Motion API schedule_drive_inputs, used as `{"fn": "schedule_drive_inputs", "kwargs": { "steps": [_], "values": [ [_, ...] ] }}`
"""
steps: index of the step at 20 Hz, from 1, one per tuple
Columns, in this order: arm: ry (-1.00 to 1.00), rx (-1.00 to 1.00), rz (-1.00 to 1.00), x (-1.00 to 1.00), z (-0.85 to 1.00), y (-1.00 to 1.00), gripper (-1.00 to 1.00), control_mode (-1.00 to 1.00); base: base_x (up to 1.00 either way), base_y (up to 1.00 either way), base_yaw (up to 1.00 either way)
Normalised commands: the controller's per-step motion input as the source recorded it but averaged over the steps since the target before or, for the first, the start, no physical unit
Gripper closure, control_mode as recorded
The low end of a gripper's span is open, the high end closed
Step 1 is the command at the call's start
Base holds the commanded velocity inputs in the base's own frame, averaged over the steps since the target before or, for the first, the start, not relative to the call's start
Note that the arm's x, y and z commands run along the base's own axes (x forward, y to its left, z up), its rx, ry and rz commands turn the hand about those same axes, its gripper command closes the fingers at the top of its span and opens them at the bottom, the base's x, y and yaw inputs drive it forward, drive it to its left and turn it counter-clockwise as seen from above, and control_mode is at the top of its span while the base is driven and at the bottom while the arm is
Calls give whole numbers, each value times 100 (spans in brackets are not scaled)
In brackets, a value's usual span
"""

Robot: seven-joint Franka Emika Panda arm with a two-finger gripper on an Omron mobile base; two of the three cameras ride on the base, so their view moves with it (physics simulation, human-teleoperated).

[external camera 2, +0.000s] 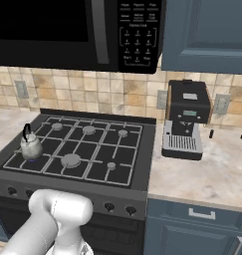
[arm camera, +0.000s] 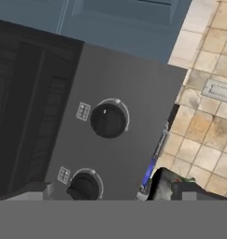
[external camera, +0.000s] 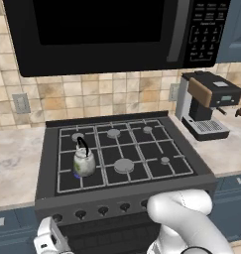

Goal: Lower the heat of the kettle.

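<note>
The small silvery kettle (external camera: 84,161) (external camera 2: 30,145) with a black arched handle stands on the front-left burner of the black stove (external camera: 142,149). A blue flame (arm camera: 149,172) shows under it in the hand view, where the kettle (arm camera: 168,184) peeks in at the lower right. My gripper (arm camera: 112,196) is low in front of the stove's left end, facing the control panel, jaws wide apart and holding nothing. Two black knobs face it, one (arm camera: 108,121) straight ahead and one (arm camera: 83,186) close between the fingertips. My white hand (external camera: 48,239) sits just below the leftmost knob (external camera: 57,217).
A row of knobs (external camera: 102,210) runs along the stove front. A black-and-silver coffee machine (external camera: 209,104) (external camera 2: 186,119) stands on the counter to the right. A black microwave (external camera: 117,30) hangs above the stove. Blue cabinets (external camera 2: 202,224) flank the oven.
</note>
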Motion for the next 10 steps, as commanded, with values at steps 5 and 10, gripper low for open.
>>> {"fn": "schedule_drive_inputs", "kwargs": {
  "steps": [5, 10],
  "values": [
    [-1, 0, 1, 21, -18, 1, -100, -100, 0, 0, 0],
    [0, 2, 0, 25, -9, 5, -100, -100, 0, 0, 0]
  ]
}}
